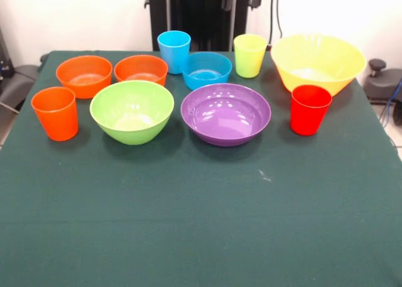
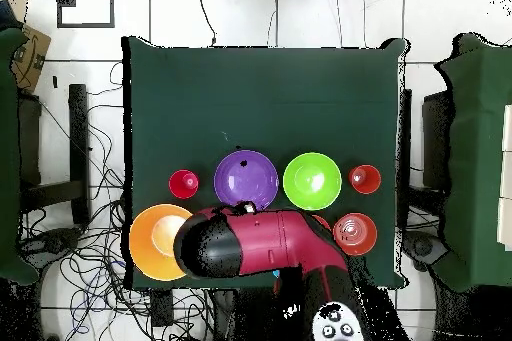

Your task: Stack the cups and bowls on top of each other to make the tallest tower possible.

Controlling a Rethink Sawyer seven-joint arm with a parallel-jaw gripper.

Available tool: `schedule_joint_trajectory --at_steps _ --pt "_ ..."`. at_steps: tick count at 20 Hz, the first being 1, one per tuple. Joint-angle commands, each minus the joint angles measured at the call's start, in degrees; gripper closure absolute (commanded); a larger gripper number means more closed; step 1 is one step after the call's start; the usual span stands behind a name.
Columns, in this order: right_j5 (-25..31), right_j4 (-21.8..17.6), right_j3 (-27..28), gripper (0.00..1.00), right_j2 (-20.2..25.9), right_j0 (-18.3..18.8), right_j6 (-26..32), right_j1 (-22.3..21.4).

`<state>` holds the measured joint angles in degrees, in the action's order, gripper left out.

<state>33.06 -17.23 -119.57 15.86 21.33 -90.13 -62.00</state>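
Tool hidden (grip state unknowable) under the red arm (image 2: 265, 242); cups and bowls all stand separate, unstacked.

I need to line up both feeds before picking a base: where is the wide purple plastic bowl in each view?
Front view: the wide purple plastic bowl sits right of centre in the front row, open side up, between the lime green plastic bowl on its left and the small red plastic cup on its right.
Overhead view: the purple bowl is left of centre, just above the red arm.
Shared landmark: the lime green bowl beside it.
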Motion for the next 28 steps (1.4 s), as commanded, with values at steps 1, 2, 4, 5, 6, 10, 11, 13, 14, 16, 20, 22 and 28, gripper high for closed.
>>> schedule_joint_trajectory --at_steps 1,2,4,5,6,10,11,13,14,16,20,22,28 --pt "6.3 -6.4 3.7 0.00 8.2 2.7 13.5 6.6" --pt "6.4 -6.8 3.6 0.00 8.8 3.1 13.6 6.6" --pt "6.8 -7.3 3.5 0.00 10.0 3.7 13.8 6.5" --pt "7.0 -7.7 3.6 0.00 10.4 3.8 13.7 6.6" --pt "7.2 -8.0 3.8 0.00 10.9 4.0 13.6 6.7" --pt "8.0 -9.2 5.0 0.00 12.8 5.1 13.8 7.7" --pt "8.2 -9.3 5.2 0.00 13.4 5.8 14.1 7.9" --pt "9.1 -9.9 6.1 0.00 14.2 6.8 15.0 8.6" --pt "9.6 -10.4 6.8 0.00 14.4 7.2 15.4 9.1" --pt "10.0 -11.5 8.1 0.00 15.1 8.2 16.1 10.3" --pt "10.6 -14.8 10.7 0.00 16.4 10.2 17.6 13.1" --pt "11.2 -15.8 11.1 0.00 17.4 11.0 17.6 13.7" --pt "12.6 -17.3 11.3 0.00 19.6 12.8 17.1 14.2"
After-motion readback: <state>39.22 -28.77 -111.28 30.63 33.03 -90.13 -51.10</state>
